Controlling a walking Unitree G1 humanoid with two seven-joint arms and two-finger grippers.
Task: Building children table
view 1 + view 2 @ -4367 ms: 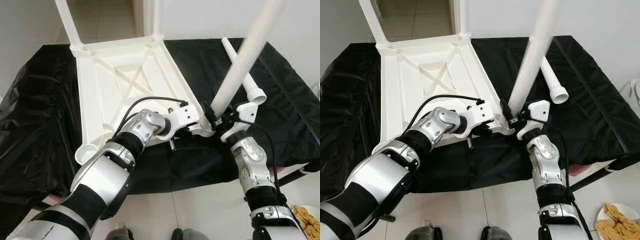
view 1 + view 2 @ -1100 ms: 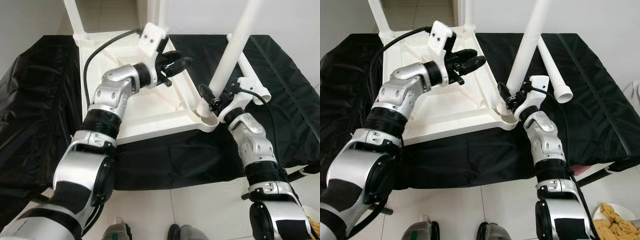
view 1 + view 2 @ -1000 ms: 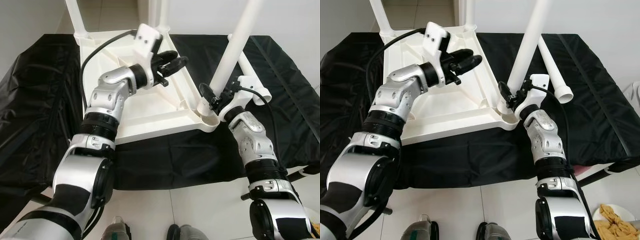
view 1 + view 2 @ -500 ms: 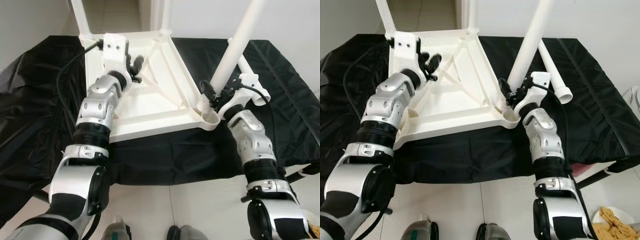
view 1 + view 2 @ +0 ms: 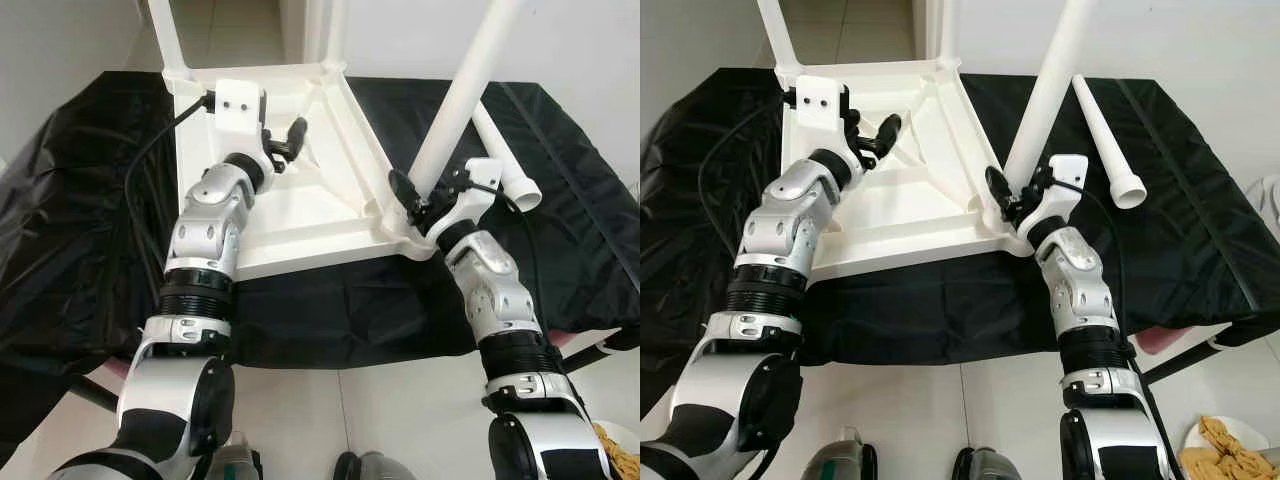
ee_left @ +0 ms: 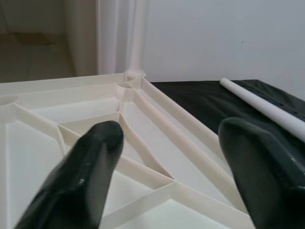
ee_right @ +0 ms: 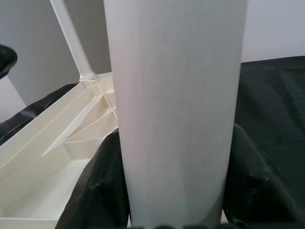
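The white children's table [image 5: 335, 120] lies upside down on a black cloth, its ribbed underside facing up. Two white legs [image 5: 166, 35] stand in its far corners. My right gripper [image 5: 413, 200] is shut on a third white leg [image 5: 465, 85] just above the near right corner socket; the leg leans up and to the right. The right wrist view has that leg [image 7: 176, 95] between the black fingers [image 7: 100, 191]. My left gripper [image 5: 290, 135] hovers open over the far left part of the underside, holding nothing. A fourth leg [image 5: 1102, 150] lies loose on the cloth to the right.
The black cloth [image 5: 80, 230] covers the whole work surface and hangs over its near edge. Pale floor tiles [image 5: 400, 420] lie in front, with my feet at the bottom. A plate with something yellow [image 5: 1230, 440] sits on the floor at the lower right.
My left gripper has drawn back from the tabletop's right rim to its far left part. The right gripper stays shut on the leg, shifted slightly left.
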